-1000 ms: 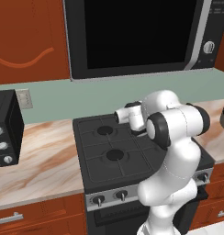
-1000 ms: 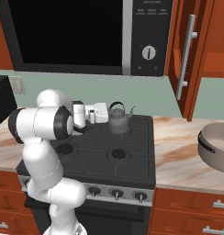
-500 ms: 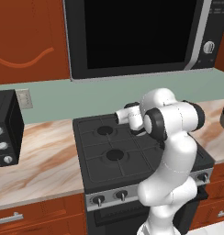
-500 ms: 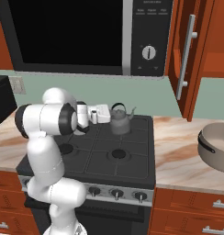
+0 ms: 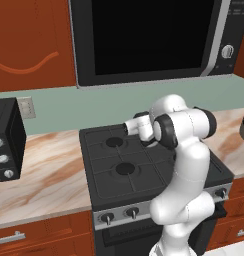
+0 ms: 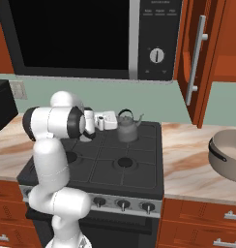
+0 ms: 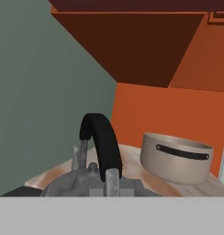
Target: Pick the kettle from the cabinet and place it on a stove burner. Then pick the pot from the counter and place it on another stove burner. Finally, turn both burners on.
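Hovering just left of the kettle [image 6: 127,127] on the stove's far right burner, the gripper [image 6: 113,120] is closed on the kettle's handle; its fingertips are hard to make out.

A: Flat, even light in both base views, no clear source and no dim corners; edges look crisp and straight

B: Shadows?

A: Faint ones. The open cabinet [image 7: 132,46] is dark brown inside in the hand view, and the microwave [image 6: 71,36] door is plain black with no glare

B: Any shine?

A: A soft pale sheen on the arm [image 5: 186,145] and the pot [image 7: 176,158]. The kettle [image 7: 98,176], close to the lens, looks slightly soft
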Motion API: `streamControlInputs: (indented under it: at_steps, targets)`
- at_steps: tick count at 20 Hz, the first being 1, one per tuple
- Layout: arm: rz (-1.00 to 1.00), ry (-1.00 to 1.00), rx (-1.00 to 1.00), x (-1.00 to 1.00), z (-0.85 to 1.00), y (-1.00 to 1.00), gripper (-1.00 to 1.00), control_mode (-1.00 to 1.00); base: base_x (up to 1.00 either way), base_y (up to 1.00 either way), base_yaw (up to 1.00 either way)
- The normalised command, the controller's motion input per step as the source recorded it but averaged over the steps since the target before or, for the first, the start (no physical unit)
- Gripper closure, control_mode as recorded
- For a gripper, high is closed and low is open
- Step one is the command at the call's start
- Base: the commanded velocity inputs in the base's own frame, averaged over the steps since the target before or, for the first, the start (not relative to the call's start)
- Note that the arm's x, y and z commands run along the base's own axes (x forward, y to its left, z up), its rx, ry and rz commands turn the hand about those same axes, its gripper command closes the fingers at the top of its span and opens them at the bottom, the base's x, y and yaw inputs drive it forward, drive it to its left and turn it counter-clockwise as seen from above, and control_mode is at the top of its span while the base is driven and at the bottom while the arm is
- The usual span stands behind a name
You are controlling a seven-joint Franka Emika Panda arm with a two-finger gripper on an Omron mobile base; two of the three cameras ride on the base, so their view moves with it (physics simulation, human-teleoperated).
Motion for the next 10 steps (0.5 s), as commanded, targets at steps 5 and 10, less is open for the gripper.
streamControlInputs:
  at_steps: [5, 10]
  targets:
    - [0.0, -0.08, 0.0, 0.15, -0.25, -0.02, 1.0, -1.0, 0.0, 0.0, 0.0]
    - [0.0, -0.09, 0.0, 0.16, -0.25, -0.05, 1.0, -1.0, 0.0, 0.0, 0.0]
